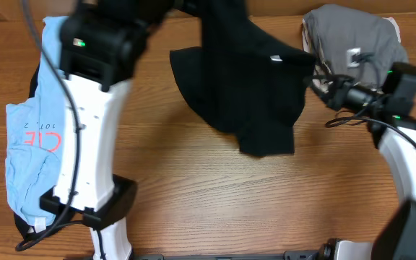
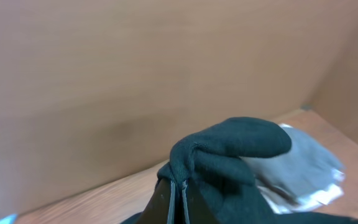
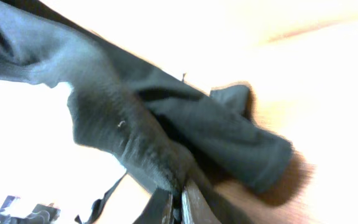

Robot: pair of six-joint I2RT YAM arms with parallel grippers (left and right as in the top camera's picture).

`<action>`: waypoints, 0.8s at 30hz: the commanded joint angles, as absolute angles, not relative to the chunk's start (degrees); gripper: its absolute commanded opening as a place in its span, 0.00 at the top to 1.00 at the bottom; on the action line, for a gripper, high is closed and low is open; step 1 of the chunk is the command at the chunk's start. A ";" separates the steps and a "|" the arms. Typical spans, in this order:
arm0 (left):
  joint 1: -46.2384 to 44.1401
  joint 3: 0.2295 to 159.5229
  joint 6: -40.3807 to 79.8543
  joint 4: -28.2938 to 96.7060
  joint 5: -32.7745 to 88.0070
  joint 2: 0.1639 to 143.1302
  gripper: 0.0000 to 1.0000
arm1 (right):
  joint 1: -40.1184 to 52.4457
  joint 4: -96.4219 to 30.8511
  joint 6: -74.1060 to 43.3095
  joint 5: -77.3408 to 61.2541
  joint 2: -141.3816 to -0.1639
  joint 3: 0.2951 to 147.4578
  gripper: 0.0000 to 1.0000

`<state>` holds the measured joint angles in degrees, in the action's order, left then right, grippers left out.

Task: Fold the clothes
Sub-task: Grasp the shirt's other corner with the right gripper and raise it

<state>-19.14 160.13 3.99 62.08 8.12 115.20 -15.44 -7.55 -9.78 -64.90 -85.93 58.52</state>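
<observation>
Wooden counter (image 1: pixel 193 209) fills basically the whole overhead view. The big white left arm (image 1: pixel 92 144) reaches up and across to the far middle, while the right arm (image 1: pixel 410 159) comes in from the near right corner.

The black T-shirt (image 1: pixel 251 94) is strung between them at centre-right. A light blue printed garment (image 1: pixel 27 159) lies flat under the left arm. A grey garment (image 1: pixel 352 32) is bunched in the far right corner, just behind the right arm's wrist.

Both sets of fingers are pinched tight on the black shirt. The left fingers (image 2: pixel 178 205) have a wad of it bunched over their tips, held up off the wood as far as I can tell. The right fingers (image 3: pixel 178 199) are clamped on its right-hand edge.

So the part that matters, imo: the two grips sit along the shirt's far and right side. The loose body runs from that line toward the near edge, long axis roughly far-to-near. The free hem is closer to the right fingers than the left. I'd guess spreading the grips apart comes next, to flatten it.

The tiny white neck label (image 1: pixel 275 58) sits between the two grips.
</observation>
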 commanded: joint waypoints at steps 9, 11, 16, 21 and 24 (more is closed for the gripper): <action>-13.41 161.53 2.26 69.23 4.75 110.45 0.96 | -10.28 -53.63 0.30 -24.40 -75.55 90.54 0.96; -13.41 161.53 1.10 71.48 3.75 110.08 0.96 | -9.28 -60.45 0.51 -19.70 -75.66 96.14 0.96; -13.41 161.53 -1.78 76.01 0.58 107.42 0.96 | -9.02 -72.47 2.02 -15.64 -75.66 106.74 0.96; -13.41 161.53 -5.19 76.88 -2.22 101.89 0.96 | -9.02 -79.50 3.31 -15.44 -75.66 115.33 0.96; -13.41 161.53 -5.15 76.73 -6.52 97.10 0.96 | -9.02 -82.46 3.92 -15.44 -75.64 120.11 0.96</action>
